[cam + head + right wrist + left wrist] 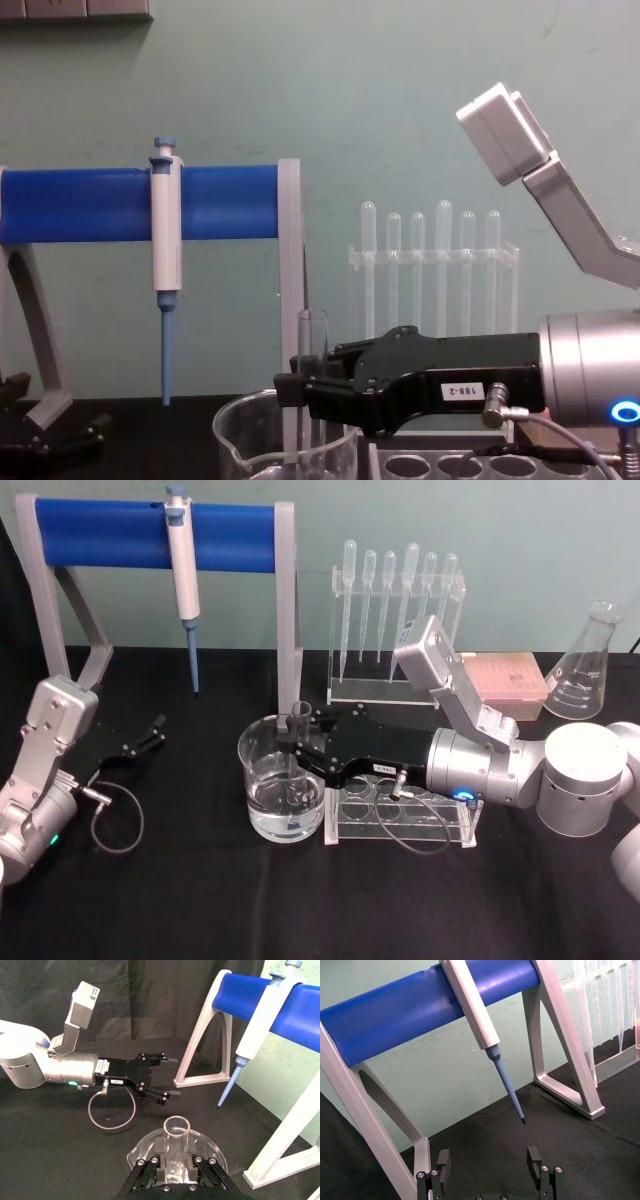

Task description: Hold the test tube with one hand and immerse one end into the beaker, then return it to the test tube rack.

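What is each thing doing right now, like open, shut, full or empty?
beaker: upright, partly full
test tube: upright, gripped, lower end inside the beaker
right gripper: fingers shut on the test tube
left gripper: fingers open, holding nothing, at the left
test tube rack: visible holes empty

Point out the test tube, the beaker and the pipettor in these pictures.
test tube (175, 1142): right wrist view, clear wall below its mouth.
beaker (256, 775): head view, left glass wall.
pipettor (165, 235): chest view, white barrel.
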Available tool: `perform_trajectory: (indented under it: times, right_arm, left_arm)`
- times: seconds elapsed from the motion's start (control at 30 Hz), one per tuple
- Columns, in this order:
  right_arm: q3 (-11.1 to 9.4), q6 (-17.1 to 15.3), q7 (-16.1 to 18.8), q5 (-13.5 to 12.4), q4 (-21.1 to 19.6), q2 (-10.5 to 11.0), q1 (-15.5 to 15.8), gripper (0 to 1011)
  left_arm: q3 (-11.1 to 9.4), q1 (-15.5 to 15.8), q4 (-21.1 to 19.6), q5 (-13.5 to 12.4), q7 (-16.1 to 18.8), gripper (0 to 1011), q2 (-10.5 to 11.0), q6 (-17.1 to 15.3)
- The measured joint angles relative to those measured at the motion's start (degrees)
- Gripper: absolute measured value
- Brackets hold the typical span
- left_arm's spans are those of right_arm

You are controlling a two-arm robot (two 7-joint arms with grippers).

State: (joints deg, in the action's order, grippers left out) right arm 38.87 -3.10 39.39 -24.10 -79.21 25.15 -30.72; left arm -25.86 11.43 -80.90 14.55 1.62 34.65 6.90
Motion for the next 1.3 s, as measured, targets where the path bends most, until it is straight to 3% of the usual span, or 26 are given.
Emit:
perform_trajectory:
  times: [1.3]
  right_arm:
    - [0.00,0.00,0.00,0.00,0.00,0.00,0.00,235]
  left_arm:
    - [0.00,0.00,0.00,0.00,0.00,1000,0.00,0.00]
